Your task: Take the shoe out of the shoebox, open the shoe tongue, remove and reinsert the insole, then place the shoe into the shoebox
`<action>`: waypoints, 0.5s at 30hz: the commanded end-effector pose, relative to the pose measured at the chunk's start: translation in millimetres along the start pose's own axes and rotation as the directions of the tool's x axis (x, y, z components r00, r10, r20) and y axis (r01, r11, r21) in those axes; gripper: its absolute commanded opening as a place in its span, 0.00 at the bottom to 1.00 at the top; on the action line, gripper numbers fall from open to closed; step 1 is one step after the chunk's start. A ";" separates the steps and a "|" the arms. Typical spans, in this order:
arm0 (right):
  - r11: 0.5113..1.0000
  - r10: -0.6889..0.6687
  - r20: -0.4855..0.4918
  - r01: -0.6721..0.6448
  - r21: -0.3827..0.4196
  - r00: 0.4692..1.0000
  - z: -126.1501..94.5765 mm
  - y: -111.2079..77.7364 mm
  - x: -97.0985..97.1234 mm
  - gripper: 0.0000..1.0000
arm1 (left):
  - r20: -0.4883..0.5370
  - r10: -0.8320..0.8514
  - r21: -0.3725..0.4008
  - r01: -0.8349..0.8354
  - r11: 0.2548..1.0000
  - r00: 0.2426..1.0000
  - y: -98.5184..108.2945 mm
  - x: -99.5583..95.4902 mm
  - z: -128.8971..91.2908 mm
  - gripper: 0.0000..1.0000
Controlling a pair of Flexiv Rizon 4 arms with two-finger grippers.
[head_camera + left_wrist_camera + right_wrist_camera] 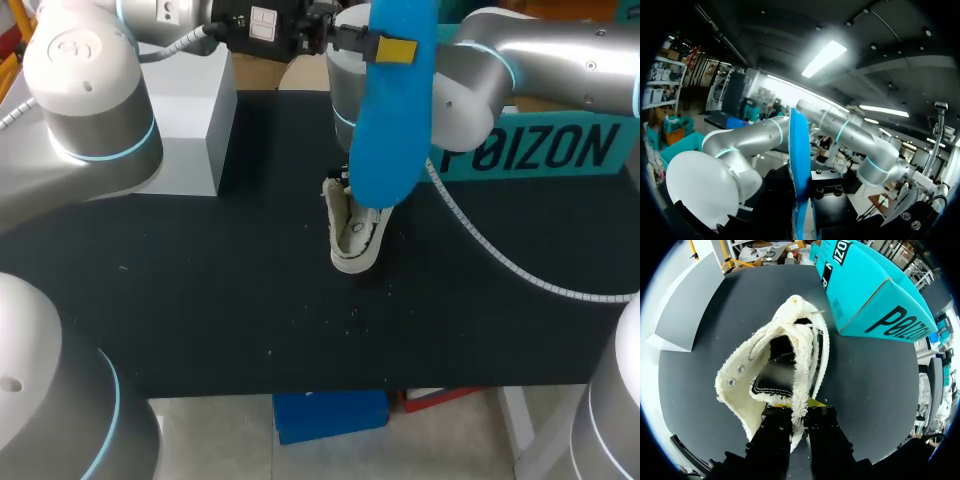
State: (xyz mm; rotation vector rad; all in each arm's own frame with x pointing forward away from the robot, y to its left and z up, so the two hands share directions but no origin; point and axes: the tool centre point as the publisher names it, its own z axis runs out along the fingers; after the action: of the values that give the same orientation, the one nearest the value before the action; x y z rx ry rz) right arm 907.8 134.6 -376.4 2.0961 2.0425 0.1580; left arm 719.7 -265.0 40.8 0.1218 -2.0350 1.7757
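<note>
Overhead, the left end effector is clamped on the top end of the blue insole. The insole hangs upright high above the shoe. The right end effector is closed narrow on the shoe's fleecy rim, one finger on each side of it. The white shoe rests on the black counter near its middle, out of the shoebox. The teal shoebox lies at the counter's far right, apart from the shoe. A grey box stands at the far left.
</note>
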 end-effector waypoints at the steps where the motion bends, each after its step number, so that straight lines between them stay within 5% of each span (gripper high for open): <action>1: 1.000 -0.010 -0.121 0.006 -0.028 0.993 -7.6 -3.9 -17.2 1.00 | 0.002 0.000 -0.001 0.000 1.000 1.000 0.9 0.0 0.7 0.00; 7: 1.000 -0.027 -0.439 0.018 -0.023 0.898 -44.7 -9.8 -25.5 1.00 | 0.002 0.000 -0.001 0.000 1.000 1.000 0.9 0.0 0.7 0.00; 12: 0.999 -0.054 -0.655 0.034 -0.043 0.753 -75.7 -13.5 -29.7 1.00 | 0.002 0.000 -0.001 0.000 1.000 1.000 0.9 0.0 0.7 0.00; 15: 0.987 -0.156 -0.748 0.075 -0.141 0.645 -100.6 -16.5 -31.5 1.00 | 0.002 0.000 -0.001 0.000 1.000 1.000 0.9 0.0 0.7 0.00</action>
State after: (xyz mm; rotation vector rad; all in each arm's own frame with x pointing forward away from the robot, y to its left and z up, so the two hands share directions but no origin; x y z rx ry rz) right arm 885.9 135.1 -306.0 2.1497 2.2576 0.6015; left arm 719.6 -265.0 40.8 0.1217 -2.0350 1.7757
